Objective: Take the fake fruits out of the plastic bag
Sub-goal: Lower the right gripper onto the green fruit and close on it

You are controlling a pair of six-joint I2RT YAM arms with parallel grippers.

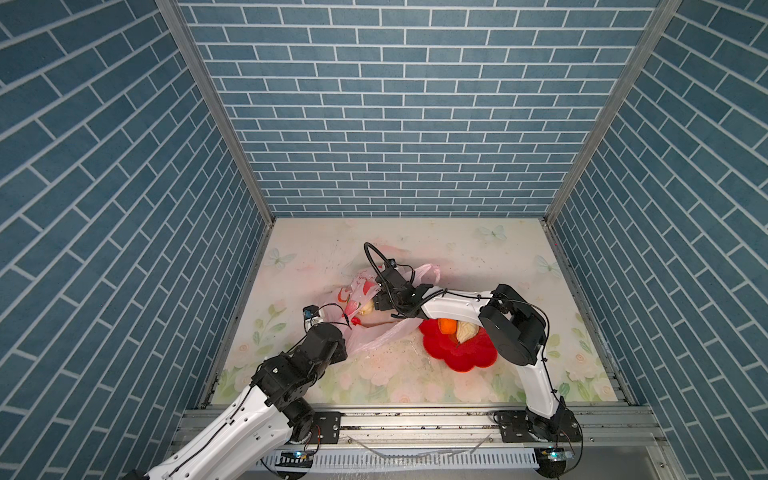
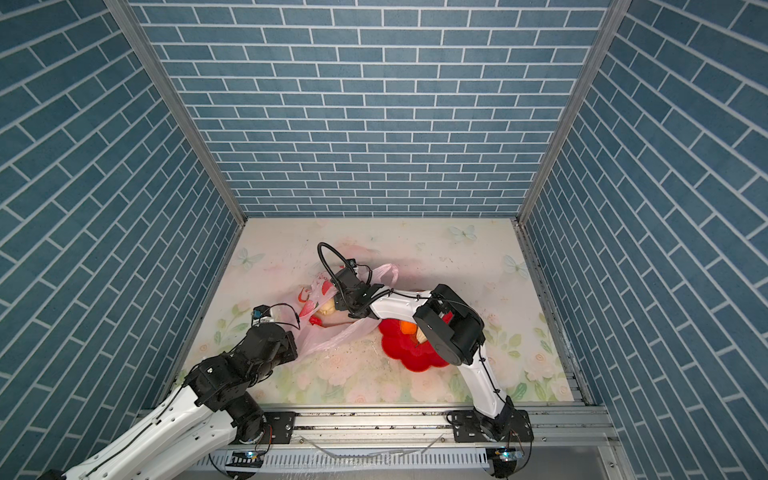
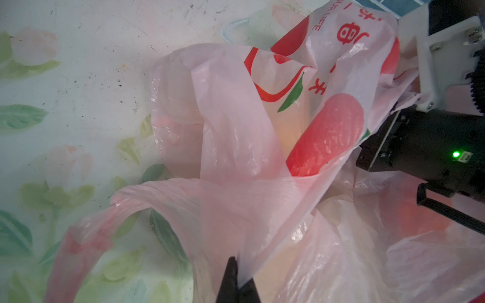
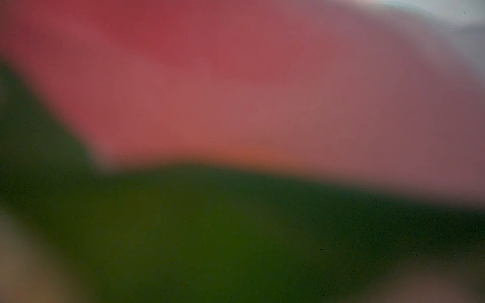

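Partly emptied: two fake fruits are out, more remain inside.
The plastic bag (image 1: 376, 338) lies slumped mid-table, touching the red dish (image 1: 465, 359), which holds an orange fruit (image 1: 446, 325) and a cream fruit (image 1: 465, 332). Another cream lump (image 1: 368, 308) shows at the bag's mouth. The left gripper (image 3: 237, 284) is clamped on bag film. The right gripper (image 1: 377, 304) reaches inside, its fingers hidden, so I cannot tell.

both top views: set high above the near edge of the table (image 1: 457, 249), tilted down over all of it, side by side, nearly the same scene. left wrist view: very close on the plastic bag (image 3: 236, 131), also seen from above. right wrist view: too near, only red and green blur.
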